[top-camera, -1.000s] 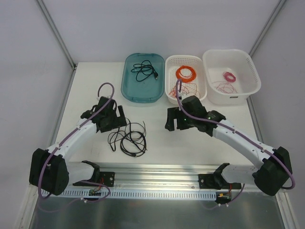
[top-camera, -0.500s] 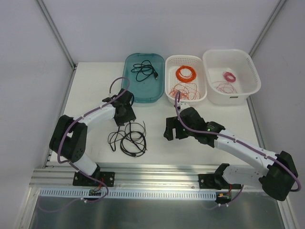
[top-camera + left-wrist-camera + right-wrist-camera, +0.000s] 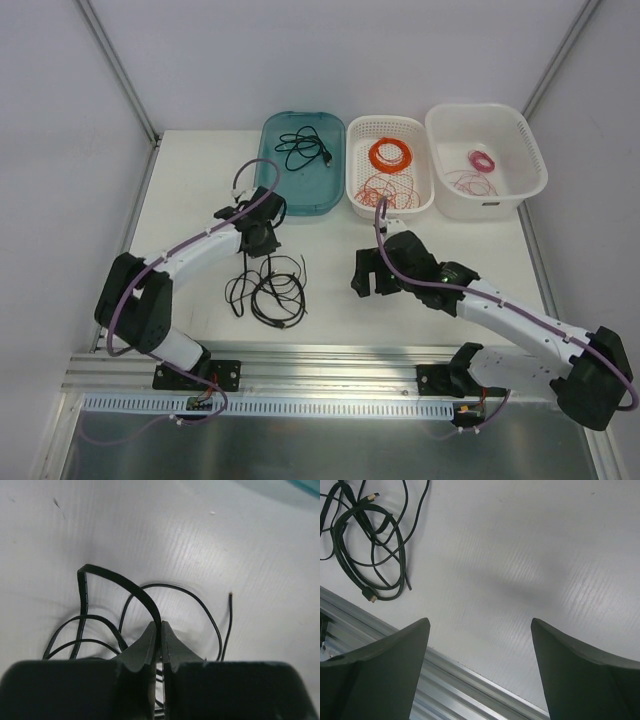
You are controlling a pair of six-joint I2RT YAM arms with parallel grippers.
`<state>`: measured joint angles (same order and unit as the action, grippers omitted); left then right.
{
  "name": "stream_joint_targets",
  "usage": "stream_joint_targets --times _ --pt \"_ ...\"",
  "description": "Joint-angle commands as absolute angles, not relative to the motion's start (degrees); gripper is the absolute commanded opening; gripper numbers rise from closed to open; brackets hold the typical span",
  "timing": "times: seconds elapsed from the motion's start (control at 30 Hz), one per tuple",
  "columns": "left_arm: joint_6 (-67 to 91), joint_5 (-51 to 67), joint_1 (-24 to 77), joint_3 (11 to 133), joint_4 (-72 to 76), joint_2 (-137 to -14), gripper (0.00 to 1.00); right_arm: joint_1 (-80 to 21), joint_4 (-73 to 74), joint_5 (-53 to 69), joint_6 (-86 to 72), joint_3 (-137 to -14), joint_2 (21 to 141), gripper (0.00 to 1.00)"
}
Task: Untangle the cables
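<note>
Left gripper (image 3: 158, 631): fingers pressed together at the tips, pinching a black cord (image 3: 122, 582). The cord is flat, matte and faintly ribbed. It rises from the tips, arcs up and left, then bends sharply down.

This cord belongs to the cables (image 3: 268, 292), a loose clump of thin black loops lying across one another on the table (image 3: 190, 180). The clump sits left of centre, on the near side of the left gripper. The right wrist view shows a brass-coloured plug (image 3: 370, 598) at one end.

Right gripper (image 3: 480, 630): jaws stand wide apart above the table, right of the clump and well apart from it.

Table: white, with a fine corrugated grain. A ridged aluminium rail (image 3: 445, 680) runs along the near edge.

Far side, left to right:
- Tray (image 3: 275, 185): teal, translucent, rounded oblong, holding a second cord (image 3: 303, 148), black and loosely looped.
- Middle basket (image 3: 355, 170): white lattice plastic, holding a tight orange ring (image 3: 391, 153) and loose orange wire (image 3: 380, 188).
- Right basket (image 3: 530, 150): white plastic, holding a small pink ring (image 3: 482, 160) and loose pink wire (image 3: 460, 182).
</note>
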<state>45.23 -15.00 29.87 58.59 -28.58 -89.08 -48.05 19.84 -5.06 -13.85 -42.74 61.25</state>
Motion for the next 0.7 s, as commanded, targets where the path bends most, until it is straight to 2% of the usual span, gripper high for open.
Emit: stream_joint_targets --times 0.0,0.17,0.37,0.53,0.67 --pt "39.1 -20.2 31.5 61.8 -30.0 -80.7 0.0 -48.3 18.7 -7.3 -13.3 -42.4 58.5 0.87" --pt "32.1 -24.3 34.1 67.0 -32.3 -73.0 0.0 -48.3 19.2 -8.5 -12.5 -41.7 57.1 0.87" --pt "17.4 -25.1 39.4 80.9 -33.9 -66.0 0.0 -48.3 19.2 -9.7 -11.7 -41.1 55.9 0.87" --pt "10.0 -26.8 46.7 90.6 -34.3 -65.0 0.0 -48.3 19.2 -10.6 -11.4 -41.0 55.0 0.87" --pt "6.0 -25.1 47.6 98.0 -34.4 -66.0 0.0 -48.3 19.5 -10.9 -11.2 -41.0 54.5 0.87"
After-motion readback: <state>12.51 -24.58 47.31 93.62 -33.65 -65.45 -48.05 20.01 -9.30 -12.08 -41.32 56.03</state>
